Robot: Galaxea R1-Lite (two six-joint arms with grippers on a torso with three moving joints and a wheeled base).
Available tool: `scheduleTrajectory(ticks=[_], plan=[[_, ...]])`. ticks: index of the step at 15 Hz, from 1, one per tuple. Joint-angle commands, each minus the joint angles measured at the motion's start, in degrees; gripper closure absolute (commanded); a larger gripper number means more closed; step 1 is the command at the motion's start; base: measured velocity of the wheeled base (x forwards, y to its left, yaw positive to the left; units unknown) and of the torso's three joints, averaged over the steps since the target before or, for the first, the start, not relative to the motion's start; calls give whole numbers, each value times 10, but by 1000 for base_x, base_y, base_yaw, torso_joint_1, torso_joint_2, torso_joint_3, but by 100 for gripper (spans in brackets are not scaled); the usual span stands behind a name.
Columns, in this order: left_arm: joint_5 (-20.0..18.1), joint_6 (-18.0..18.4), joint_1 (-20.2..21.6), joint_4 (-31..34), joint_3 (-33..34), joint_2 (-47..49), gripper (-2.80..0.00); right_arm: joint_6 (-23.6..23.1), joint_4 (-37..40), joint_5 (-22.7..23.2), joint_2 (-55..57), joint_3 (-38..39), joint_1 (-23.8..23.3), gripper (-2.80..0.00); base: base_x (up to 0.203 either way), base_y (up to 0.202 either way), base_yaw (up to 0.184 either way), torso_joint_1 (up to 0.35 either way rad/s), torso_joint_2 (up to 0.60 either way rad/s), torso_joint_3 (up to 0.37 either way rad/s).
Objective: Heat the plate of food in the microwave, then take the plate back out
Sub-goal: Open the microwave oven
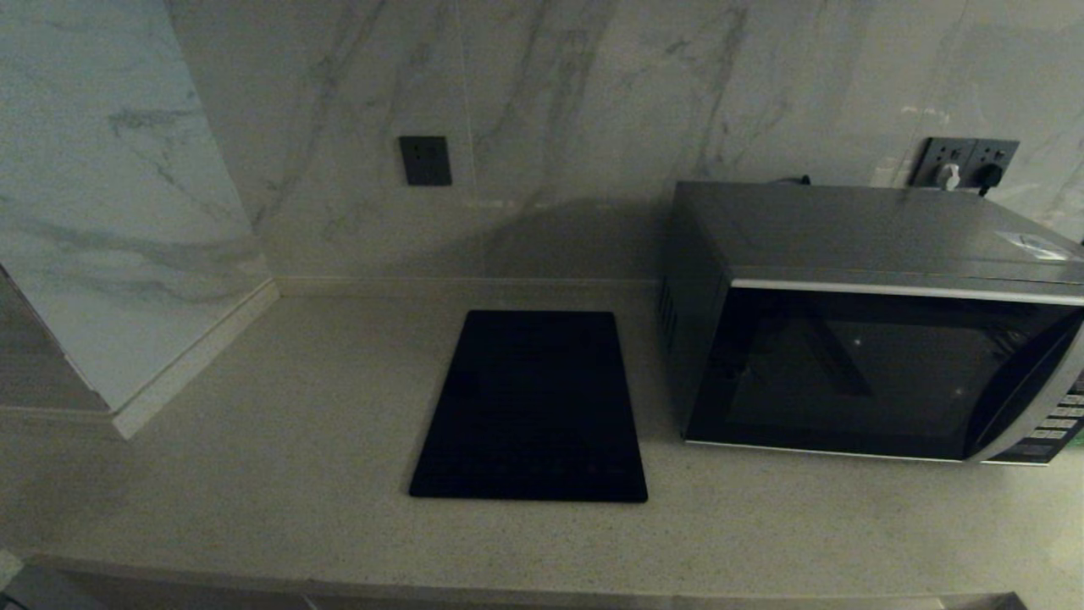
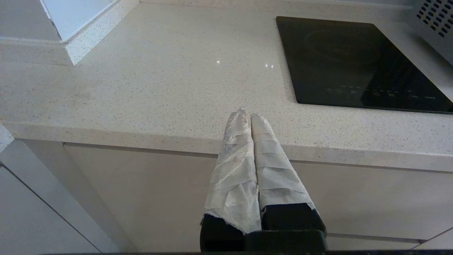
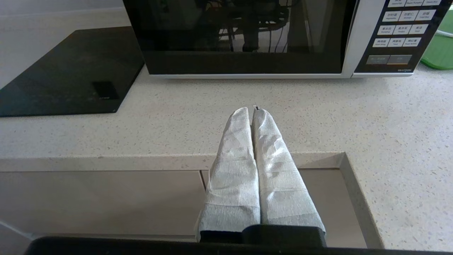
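The large silver-grey box microwave (image 1: 872, 322) with its black glass door and curved silver trim stands on the pale speckled stone countertop (image 1: 279, 440), toward the right in the head view, backed against the white marbled wall (image 1: 593, 102). Its door is closed, and the button keypad (image 3: 400, 33) sits at the door's far right end. Just beside the oven, on its left, a flat black rectangular slab (image 1: 533, 407) lies on the counter, apart from the oven's side wall. The right gripper (image 3: 253, 110), its two fingers wrapped in white paper-like tape, is clenched with the fingers pressed together and nothing between them; it hangs off the front edge of the counter, its tips pointing at the lower edge of the microwave door, with a bare strip of countertop between tips and oven. The left gripper (image 2: 247, 115), wrapped the same way, is likewise clenched and empty; it sits before the counter's front edge, left of the black slab, well apart from the microwave, of which only a vented corner (image 2: 435, 21) shows in the left wrist view. A green plastic tray (image 3: 440, 53) peeks out on the counter past the keypad side of the oven. The plate of food shows in none of the views, and the dark door glass does not reveal the oven's inside. Dark wall sockets (image 1: 965, 161) sit above the microwave, and a single dark socket (image 1: 425, 160) above the slab.
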Motion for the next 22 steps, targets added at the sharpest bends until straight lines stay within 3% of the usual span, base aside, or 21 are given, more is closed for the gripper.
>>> scheduleTrajectory(ticks=[1,22], plan=[[0,0,0,0,0,1,0,0,0,0,1,1,0,0,0,0,0,0,0,0],[0,0,0,0,0,1,0,0,0,0,1,1,0,0,0,0,0,0,0,0]])
